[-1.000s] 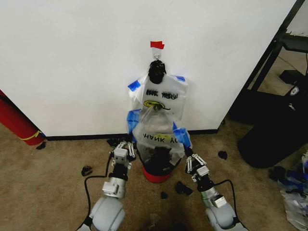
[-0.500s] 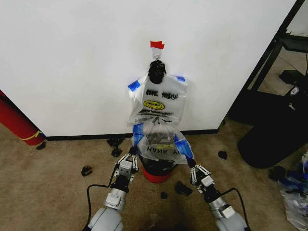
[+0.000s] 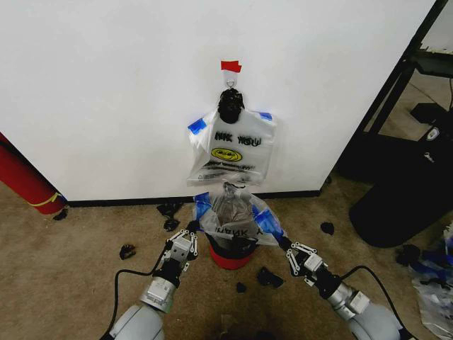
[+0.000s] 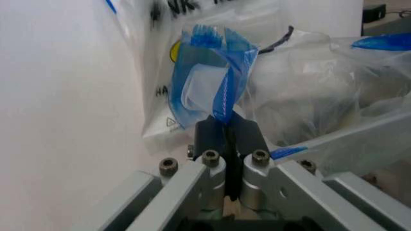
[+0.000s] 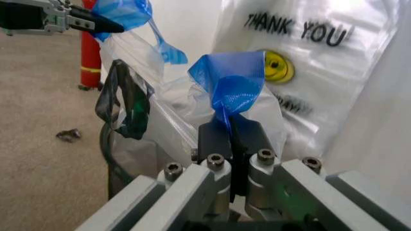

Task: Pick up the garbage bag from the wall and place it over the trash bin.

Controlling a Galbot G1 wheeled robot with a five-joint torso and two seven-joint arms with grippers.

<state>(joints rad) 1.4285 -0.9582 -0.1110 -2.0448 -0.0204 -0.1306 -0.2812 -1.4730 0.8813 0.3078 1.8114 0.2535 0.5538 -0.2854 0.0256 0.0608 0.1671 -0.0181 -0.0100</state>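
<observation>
Garbage bag (image 3: 236,218) is stretched open over the trash bin (image 3: 230,255) on the carpet at the foot of the wall (image 3: 106,92) — below the bundle of bags (image 3: 233,149) on the hook (image 3: 230,79). We see the left gripper (image 3: 192,230) clenched on one blue handle (image 4: 215,82) at the bin's left. The right gripper (image 3: 285,246) pinches the other handle (image 5: 231,79) at its right — both jaws closed on plastic.
</observation>
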